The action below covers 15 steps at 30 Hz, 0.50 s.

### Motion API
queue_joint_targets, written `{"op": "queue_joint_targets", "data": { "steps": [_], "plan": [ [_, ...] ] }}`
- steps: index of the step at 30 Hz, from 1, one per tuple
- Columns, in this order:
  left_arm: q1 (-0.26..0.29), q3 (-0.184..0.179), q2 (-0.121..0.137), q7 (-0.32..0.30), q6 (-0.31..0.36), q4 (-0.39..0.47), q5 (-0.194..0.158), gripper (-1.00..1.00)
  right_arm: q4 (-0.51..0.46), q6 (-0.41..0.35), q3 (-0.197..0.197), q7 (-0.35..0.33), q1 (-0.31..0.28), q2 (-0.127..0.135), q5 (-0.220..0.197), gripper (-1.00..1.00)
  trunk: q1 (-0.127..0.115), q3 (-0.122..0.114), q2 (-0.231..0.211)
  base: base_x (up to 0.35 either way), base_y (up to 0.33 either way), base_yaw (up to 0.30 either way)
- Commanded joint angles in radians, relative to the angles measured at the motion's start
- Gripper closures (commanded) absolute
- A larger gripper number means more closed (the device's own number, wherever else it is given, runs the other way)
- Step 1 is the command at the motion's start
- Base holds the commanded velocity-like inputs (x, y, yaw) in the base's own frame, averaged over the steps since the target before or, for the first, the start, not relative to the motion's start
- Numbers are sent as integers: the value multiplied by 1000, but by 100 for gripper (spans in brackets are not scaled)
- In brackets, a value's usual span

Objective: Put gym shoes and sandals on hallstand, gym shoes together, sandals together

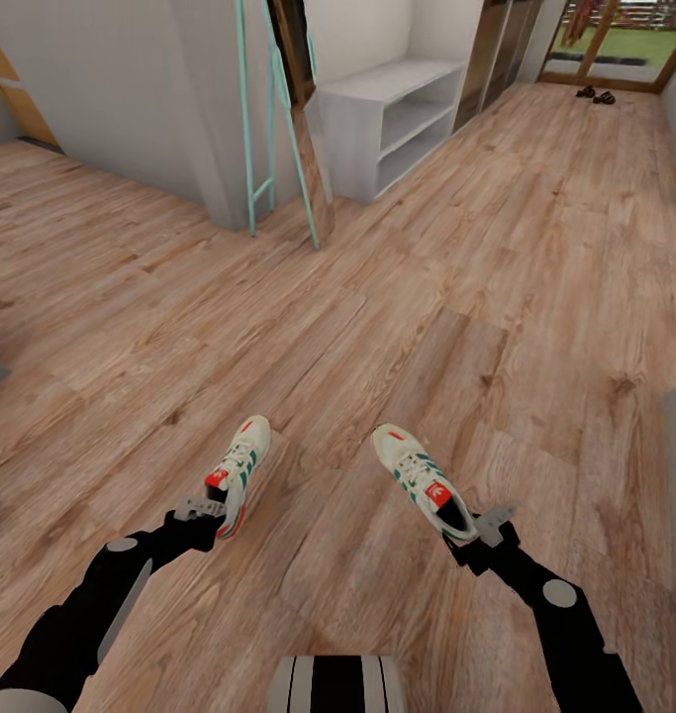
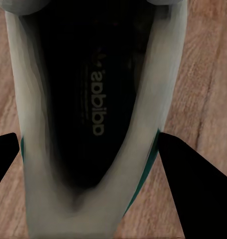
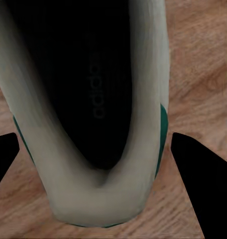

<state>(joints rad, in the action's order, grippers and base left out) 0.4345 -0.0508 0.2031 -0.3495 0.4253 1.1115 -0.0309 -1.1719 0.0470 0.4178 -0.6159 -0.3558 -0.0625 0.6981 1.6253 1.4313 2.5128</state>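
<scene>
Gripping gym shoes (heels), left hand (image 1: 211, 510), right hand (image 1: 481, 527), wood floor (image 1: 377, 297)

The corridor floor (image 1: 535, 257) is matt wood plank, light brown with clear grain and dark knots. Resting on it, the 2 gym shoes, left gym shoe (image 1: 238, 472) and right gym shoe (image 1: 423, 481), look like smooth cream leather with green stripes and dark matt linings. Beyond them, the shelf unit (image 1: 392, 124) is flat, unglossed pale grey.
</scene>
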Motion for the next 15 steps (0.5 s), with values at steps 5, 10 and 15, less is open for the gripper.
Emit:
{"op": "queue_joint_targets", "data": {
  "steps": [5,10,15],
  "plan": [
    [-9,-1,1,19,4,-31,-4,100,-4,4,57,-6,0,-2,-9,100,-2,-26,-1,0,0,-112],
    [-12,-1,-1,56,-7,-90,-5,100,-2,4,84,-6,1,-3,-15,100,-5,-53,-2,0,0,-114],
    [-12,-1,-5,87,-24,-149,-7,100,1,4,130,-5,3,-5,-16,100,-7,-80,-3,0,0,-114]
  ]
}}
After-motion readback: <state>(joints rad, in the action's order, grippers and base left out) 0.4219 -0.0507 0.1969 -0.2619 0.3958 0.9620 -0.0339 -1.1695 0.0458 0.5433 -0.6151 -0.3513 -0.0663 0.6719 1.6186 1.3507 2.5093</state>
